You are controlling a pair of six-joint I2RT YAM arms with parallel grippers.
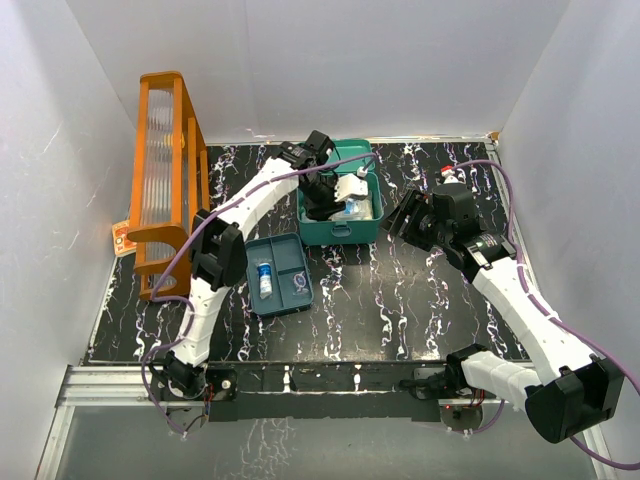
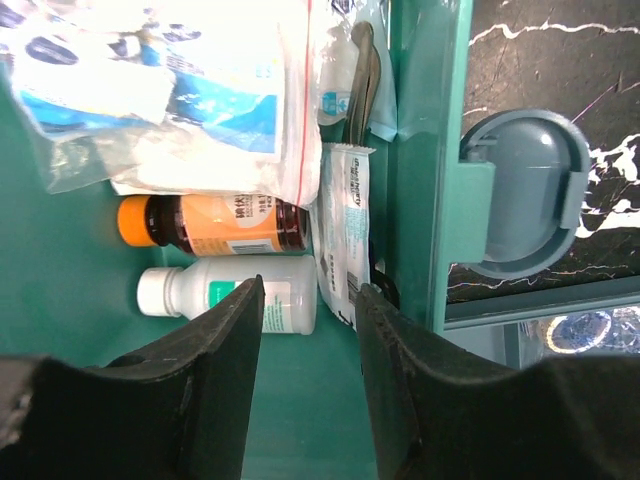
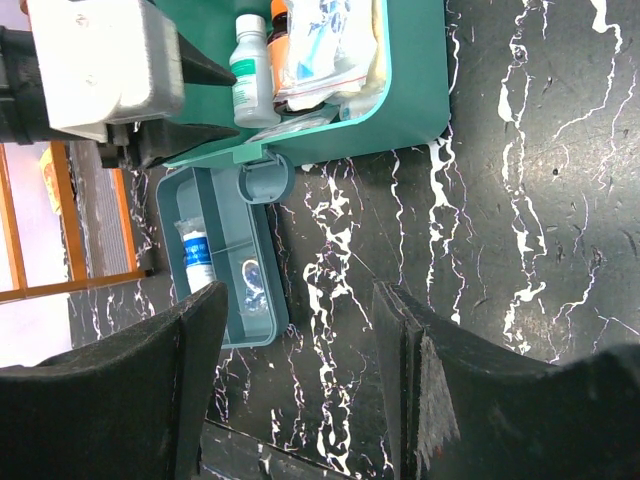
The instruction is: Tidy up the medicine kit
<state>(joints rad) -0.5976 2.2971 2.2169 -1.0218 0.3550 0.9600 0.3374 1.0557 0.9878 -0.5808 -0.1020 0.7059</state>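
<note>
Medicine kit [image 1: 338,232] open, left jaws parted inside

The left pincer [image 2: 310,300] stands parted, arm stretched far forward; the right pincer [image 3: 300,300] likewise parted, arm bent.

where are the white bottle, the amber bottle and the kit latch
white bottle [image 2: 200,285], left wrist view, on its body
amber bottle [image 2: 230,225], left wrist view, on its label
latch [image 2: 525,190], left wrist view, on its rounded face
</note>
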